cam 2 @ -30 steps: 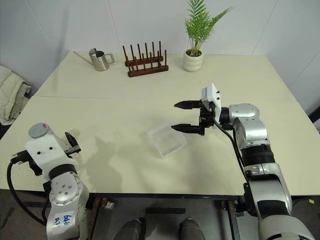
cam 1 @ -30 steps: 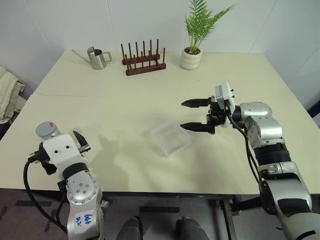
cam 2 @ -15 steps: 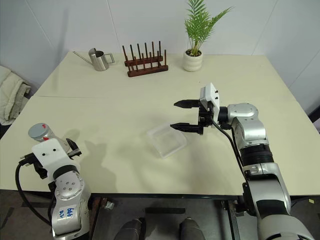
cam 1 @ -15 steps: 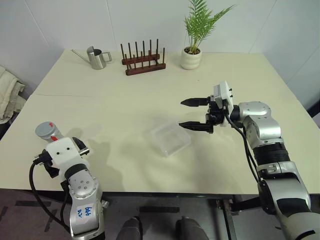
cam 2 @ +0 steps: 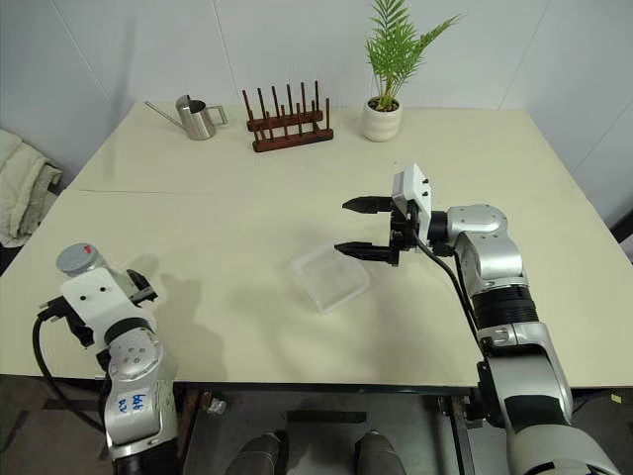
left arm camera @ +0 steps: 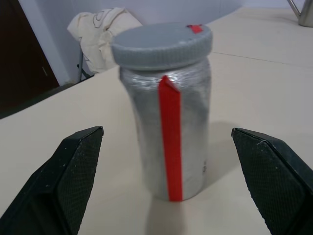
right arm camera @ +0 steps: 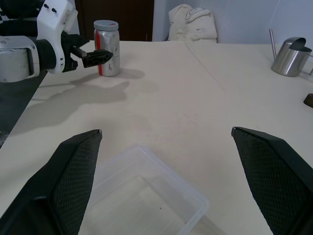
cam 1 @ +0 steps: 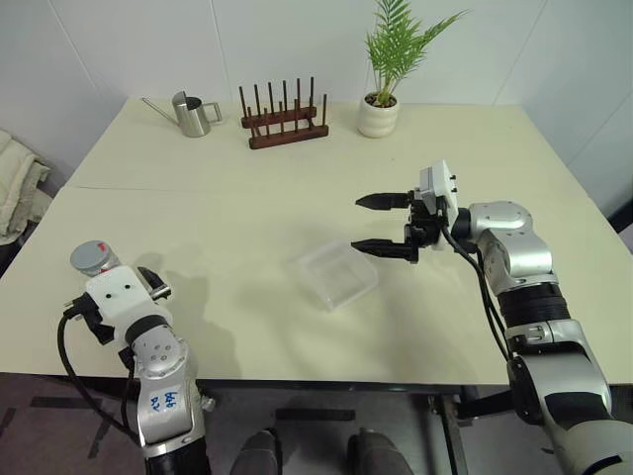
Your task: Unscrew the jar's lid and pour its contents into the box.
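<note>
Jar (left arm camera: 166, 132): lower part hidden from my head views behind my left wrist, top alone visible there; in the left wrist view it stands whole and upright on the bench (cam 1: 247, 208), near the front left corner; silvery-grey, crinkled sides, a red strip running down its side; contents cannot be seen through the wall.
Lid (left arm camera: 161, 44): grey, ribbed edge, screwed on, a red mark at its rim.
Left pincer (right arm camera: 98, 57): my own; fingers spread wide, one to each side of the jar, touching neither side; it has hold of nothing; in the head views its fingers are mostly hidden behind the white wrist housing.
Right pincer (cam 1: 381, 224): my own; fingers wide apart, empty; hangs level above the bench at the box's far right corner.
Box (cam 1: 338, 276): clear, shallow, near the bench's middle; edges faint against the pale top; whether the tiny dark speck inside is anything, I cannot tell.
</note>
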`<state>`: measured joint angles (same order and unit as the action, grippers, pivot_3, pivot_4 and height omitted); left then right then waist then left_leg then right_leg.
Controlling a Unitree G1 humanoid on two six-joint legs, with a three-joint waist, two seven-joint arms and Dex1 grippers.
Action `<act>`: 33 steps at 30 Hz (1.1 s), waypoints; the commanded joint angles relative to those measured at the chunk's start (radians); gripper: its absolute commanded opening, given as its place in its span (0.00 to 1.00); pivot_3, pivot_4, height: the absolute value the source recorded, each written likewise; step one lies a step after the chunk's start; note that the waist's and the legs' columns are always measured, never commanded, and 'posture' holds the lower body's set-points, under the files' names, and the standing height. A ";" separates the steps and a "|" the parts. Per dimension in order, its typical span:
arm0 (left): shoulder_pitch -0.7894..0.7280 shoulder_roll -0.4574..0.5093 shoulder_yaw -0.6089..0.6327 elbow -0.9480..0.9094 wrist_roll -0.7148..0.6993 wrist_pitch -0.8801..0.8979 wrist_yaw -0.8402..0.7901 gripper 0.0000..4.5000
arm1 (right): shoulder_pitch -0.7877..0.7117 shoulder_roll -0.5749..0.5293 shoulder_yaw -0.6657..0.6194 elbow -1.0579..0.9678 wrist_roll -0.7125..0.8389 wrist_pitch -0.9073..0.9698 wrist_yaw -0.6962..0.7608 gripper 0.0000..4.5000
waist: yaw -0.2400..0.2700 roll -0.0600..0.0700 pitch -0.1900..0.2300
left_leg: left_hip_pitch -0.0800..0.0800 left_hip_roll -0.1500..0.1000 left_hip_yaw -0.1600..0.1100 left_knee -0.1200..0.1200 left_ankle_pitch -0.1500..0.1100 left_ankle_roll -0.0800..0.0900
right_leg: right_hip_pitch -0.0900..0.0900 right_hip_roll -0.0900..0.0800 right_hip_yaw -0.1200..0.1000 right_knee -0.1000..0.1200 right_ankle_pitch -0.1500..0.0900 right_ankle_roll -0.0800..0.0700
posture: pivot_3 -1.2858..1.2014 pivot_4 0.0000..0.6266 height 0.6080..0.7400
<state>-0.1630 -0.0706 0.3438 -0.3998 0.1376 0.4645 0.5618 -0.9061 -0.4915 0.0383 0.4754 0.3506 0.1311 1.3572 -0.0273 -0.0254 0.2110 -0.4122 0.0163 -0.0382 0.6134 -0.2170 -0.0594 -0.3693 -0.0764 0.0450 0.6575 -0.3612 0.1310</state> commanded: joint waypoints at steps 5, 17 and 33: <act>-0.044 0.011 0.038 0.031 -0.004 -0.067 0.012 0.99 | -0.022 0.001 -0.015 -0.016 -0.003 -0.014 -0.017 1.00 | 0.000 0.000 0.000 | 0.000 0.000 0.000 0.000 0.000 0.000 | 0.000 0.000 0.000 0.000 0.000 0.000 | 0.52 0.24 1.00; -0.070 0.032 0.067 0.057 -0.011 -0.093 0.005 0.99 | -0.022 0.004 -0.013 -0.011 -0.013 -0.018 -0.030 1.00 | 0.000 0.000 0.000 | 0.000 0.000 0.000 0.000 0.000 0.000 | 0.000 0.000 0.000 0.000 0.000 0.000 | 0.52 0.24 1.00; -0.109 0.090 0.093 0.124 -0.030 -0.125 -0.017 0.99 | -0.022 0.003 -0.011 -0.009 -0.020 -0.017 -0.042 1.00 | 0.000 0.000 0.000 | 0.000 0.000 0.000 0.000 0.000 0.000 | 0.000 0.000 0.000 0.000 0.000 0.000 | 0.52 0.24 1.00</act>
<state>-0.2595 0.0041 0.4321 -0.2588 0.1101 0.3651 0.5496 -0.9060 -0.4898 0.0383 0.4754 0.3302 0.1302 1.3195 -0.0269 -0.0255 0.2110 -0.4127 0.0164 -0.0382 0.6133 -0.2170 -0.0595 -0.3698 -0.0765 0.0448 0.6573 -0.3611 0.1312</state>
